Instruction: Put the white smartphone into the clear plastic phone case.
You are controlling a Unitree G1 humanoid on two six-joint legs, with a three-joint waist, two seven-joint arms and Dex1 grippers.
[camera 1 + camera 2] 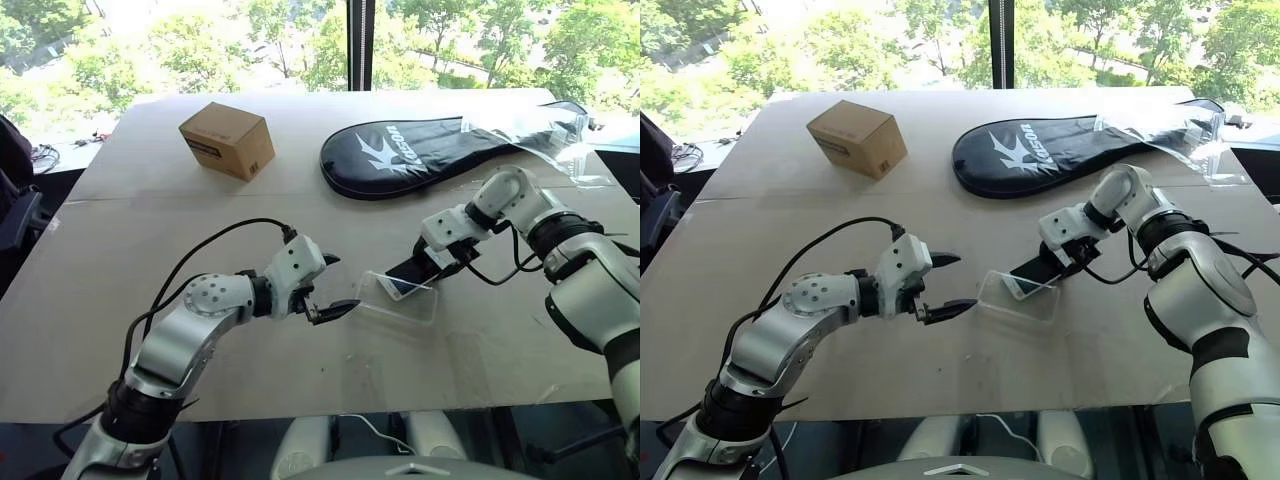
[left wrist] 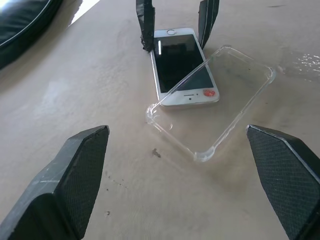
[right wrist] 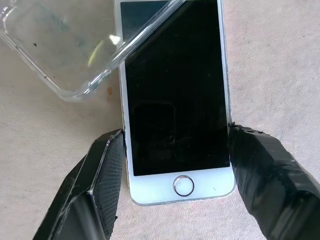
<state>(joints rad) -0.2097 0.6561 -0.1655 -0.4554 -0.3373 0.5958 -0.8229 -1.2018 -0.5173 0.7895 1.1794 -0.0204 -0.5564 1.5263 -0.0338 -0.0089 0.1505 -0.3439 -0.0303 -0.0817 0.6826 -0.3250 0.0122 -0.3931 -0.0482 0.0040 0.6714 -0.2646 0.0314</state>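
Note:
The white smartphone (image 3: pixel 175 95) lies screen up on the brown table, right of centre. My right gripper (image 3: pixel 175 137) points down at its home-button end, one black finger against each long edge. The clear plastic phone case (image 2: pixel 235 95) lies at the phone's other end. Its rim crosses over the screen, and that end shows through the plastic; I cannot tell whether it sits inside or beneath the case. My left gripper (image 1: pixel 343 283) hovers open just left of the case (image 1: pixel 415 305), its fingers wide apart and holding nothing.
A cardboard box (image 1: pixel 228 140) stands at the back left of the table. A black racket cover (image 1: pixel 420 150) lies at the back right, with a crinkled clear wrapper (image 1: pixel 540 125) beside it. The table's front edge (image 1: pixel 300 415) is close below the arms.

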